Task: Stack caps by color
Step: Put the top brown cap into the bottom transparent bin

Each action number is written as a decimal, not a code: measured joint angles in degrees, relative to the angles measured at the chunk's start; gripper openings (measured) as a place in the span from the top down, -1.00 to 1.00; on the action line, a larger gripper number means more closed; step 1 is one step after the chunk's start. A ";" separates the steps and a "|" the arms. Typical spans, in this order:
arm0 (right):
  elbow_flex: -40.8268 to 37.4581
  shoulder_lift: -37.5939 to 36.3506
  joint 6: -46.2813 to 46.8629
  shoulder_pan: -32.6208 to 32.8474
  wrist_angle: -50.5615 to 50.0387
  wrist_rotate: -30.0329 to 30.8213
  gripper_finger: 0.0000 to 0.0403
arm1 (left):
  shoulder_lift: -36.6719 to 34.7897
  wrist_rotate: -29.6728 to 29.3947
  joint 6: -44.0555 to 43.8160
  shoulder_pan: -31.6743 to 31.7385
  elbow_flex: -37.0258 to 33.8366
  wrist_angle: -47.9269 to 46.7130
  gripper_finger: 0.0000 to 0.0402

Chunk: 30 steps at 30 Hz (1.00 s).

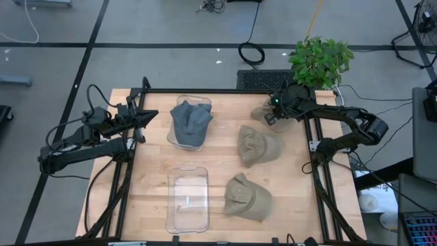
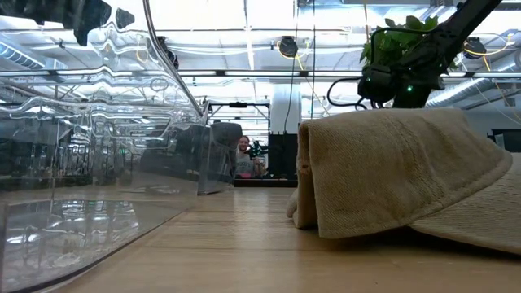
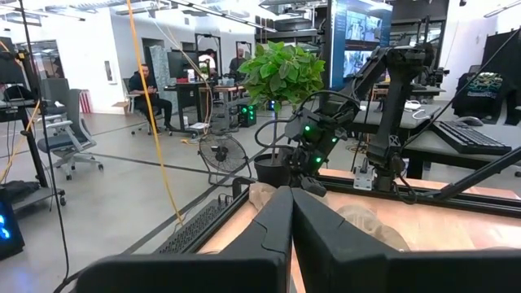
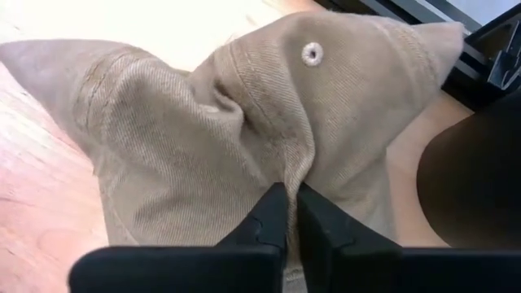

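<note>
A tan cap (image 4: pixel 244 122) lies crumpled at the table's far right, and my right gripper (image 4: pixel 291 191) is shut on it, seen in the high view too (image 1: pixel 268 117). Two more tan caps rest on the wood, one mid-right (image 1: pixel 258 145) and one near the front (image 1: pixel 247 198). The front one fills the low view (image 2: pixel 407 171). Blue-grey caps (image 1: pixel 190 123) sit piled in a clear bin (image 1: pixel 179 102). My left gripper (image 3: pixel 291 203) waits shut and level over the table's left edge (image 1: pixel 147 117), touching nothing. My right gripper pinches a raised fold in the tan cap's crown (image 4: pixel 286 167) between its two fingers, a little below an eyelet (image 4: pixel 311 54). The fingers slant down from the table's far right side. The cap's brim and the remaining crown lie on the table.
A second clear bin (image 1: pixel 188 198) stands open near the front, left of the front cap. A potted plant (image 1: pixel 321 60) stands just beyond the far right corner. Black frame rails (image 1: pixel 319 178) run along both sides. People sit in the room behind.
</note>
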 joint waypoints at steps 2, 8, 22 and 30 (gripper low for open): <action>-0.02 0.02 -0.02 0.00 0.54 -0.09 0.97 | 0.00 0.00 -0.02 -0.01 0.00 0.00 0.92; -0.04 0.02 -0.02 0.02 1.01 -0.13 0.98 | 0.00 0.00 0.00 -0.02 0.00 0.00 0.92; -0.04 0.02 -0.02 0.02 1.23 -0.13 0.98 | 0.00 0.02 -0.01 -0.02 0.00 0.00 0.92; -0.04 0.02 -0.24 0.02 1.71 -0.15 0.98 | 0.00 0.00 0.00 -0.02 0.00 0.00 0.92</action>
